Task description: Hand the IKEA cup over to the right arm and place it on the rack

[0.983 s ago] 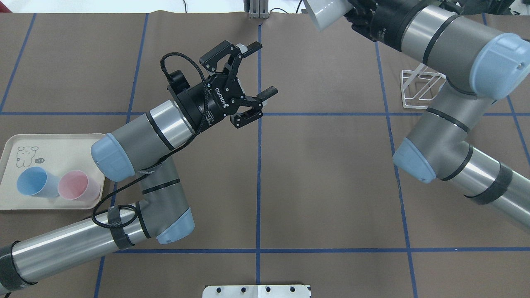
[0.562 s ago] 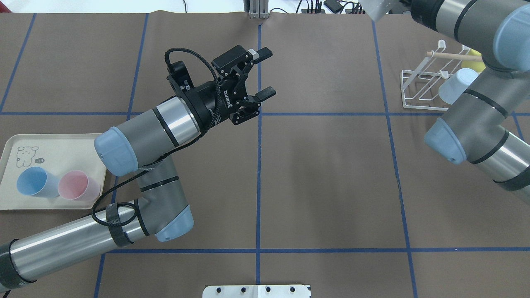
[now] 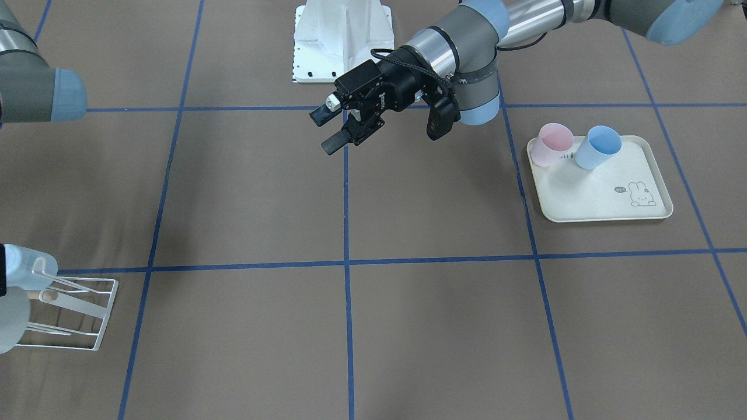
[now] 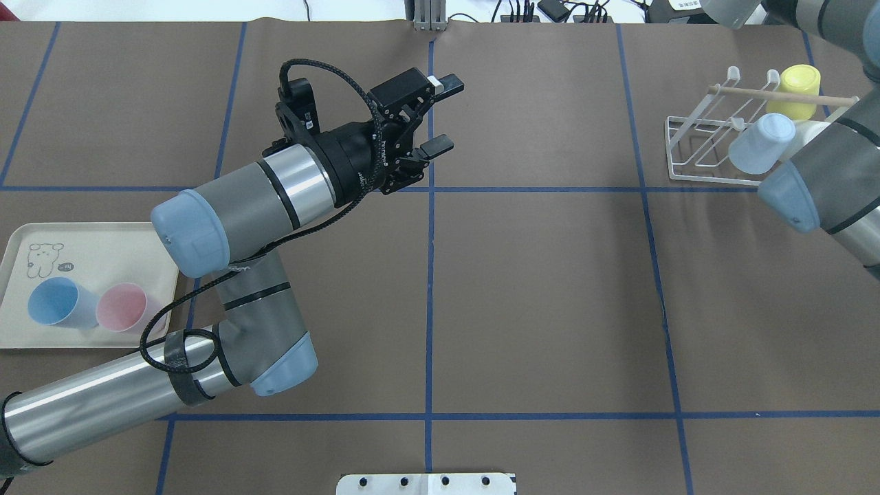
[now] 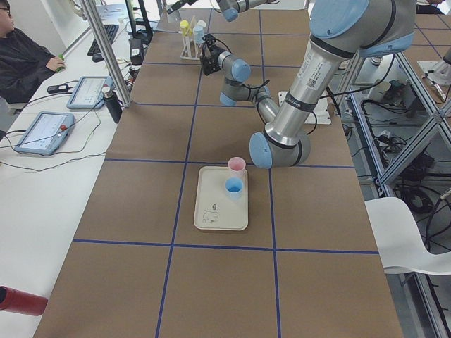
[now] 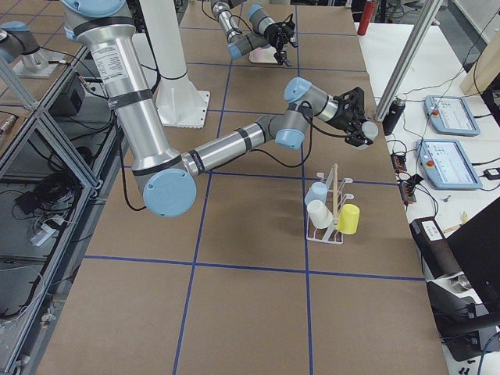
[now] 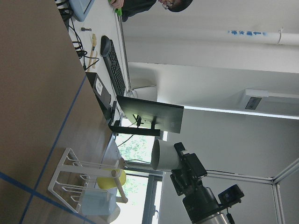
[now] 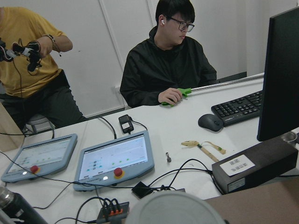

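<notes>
Brown tabletop [image 4: 550,309] gridded in blue tape fills our overhead view; at lower left we see a cream tray [image 4: 96,247] carrying two cups; upper centre, the left tool [image 4: 447,115] hangs released and empty; at right stands the rack [image 4: 687,148]; just beyond the top right corner the right tool [image 7: 179,164] is clenched on the white IKEA cup [image 4: 725,10], apart from the rack.

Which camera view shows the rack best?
Exterior right: the whole rack shows there, with three cups on it. Overhead shows most of it, but the right arm covers part. Front-facing cuts it at the edge. Left wrist shows it rotated, low in the frame; exterior left shows it far and small. Right wrist misses it.
</notes>
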{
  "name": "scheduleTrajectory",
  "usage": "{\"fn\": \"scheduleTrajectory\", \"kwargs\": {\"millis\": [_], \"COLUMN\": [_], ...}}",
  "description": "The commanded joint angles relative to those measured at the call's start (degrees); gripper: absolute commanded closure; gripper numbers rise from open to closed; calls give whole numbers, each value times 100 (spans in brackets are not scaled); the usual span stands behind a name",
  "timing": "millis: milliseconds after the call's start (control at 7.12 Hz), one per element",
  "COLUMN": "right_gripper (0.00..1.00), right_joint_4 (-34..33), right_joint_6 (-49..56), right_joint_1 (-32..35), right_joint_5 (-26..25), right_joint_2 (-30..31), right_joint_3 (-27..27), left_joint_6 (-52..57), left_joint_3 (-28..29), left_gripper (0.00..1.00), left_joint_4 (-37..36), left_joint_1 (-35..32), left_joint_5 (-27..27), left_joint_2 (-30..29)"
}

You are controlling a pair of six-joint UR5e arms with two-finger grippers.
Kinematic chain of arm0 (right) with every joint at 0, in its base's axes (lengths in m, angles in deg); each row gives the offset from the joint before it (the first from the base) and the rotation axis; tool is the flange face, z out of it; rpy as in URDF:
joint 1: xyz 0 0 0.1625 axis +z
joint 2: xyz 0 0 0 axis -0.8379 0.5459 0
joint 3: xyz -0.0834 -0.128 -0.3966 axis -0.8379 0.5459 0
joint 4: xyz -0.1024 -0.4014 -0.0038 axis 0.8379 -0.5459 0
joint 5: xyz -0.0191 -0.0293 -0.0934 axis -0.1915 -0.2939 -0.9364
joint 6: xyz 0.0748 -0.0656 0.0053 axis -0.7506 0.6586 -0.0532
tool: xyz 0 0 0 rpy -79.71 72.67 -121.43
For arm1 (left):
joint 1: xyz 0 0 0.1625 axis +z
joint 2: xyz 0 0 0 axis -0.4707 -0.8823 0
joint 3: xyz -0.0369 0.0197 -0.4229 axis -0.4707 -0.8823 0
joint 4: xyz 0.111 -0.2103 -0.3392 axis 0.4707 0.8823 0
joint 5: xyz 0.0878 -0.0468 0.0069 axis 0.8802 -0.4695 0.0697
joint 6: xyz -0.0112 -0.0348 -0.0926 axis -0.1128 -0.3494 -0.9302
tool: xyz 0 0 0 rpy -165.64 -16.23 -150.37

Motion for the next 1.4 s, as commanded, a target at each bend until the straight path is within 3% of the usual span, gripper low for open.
{"fn": "scheduleTrajectory", "kwargs": {"millis": [0, 281, 702, 1264], "right_gripper": [100, 100, 100, 100], "right_joint_4": [731, 1891, 2081, 2081], "right_joint_6": [718, 888, 1660, 1741], "right_joint_1": [263, 255, 255, 255], "right_joint_5": [43, 183, 254, 535], "right_joint_2": [25, 34, 289, 430], "right_joint_3": [766, 1733, 1738, 1737], "left_joint_6": [51, 51, 51, 51], "left_joint_3": [-35, -44, -44, -44], "left_gripper": [0, 0, 0, 0], "left_joint_4": [-93, -84, -84, -66], "left_joint_1": [-5, -5, 3, 3], "left_joint_5": [-5, -4, -5, -22], "left_joint_2": [17, 96, 105, 140]}}
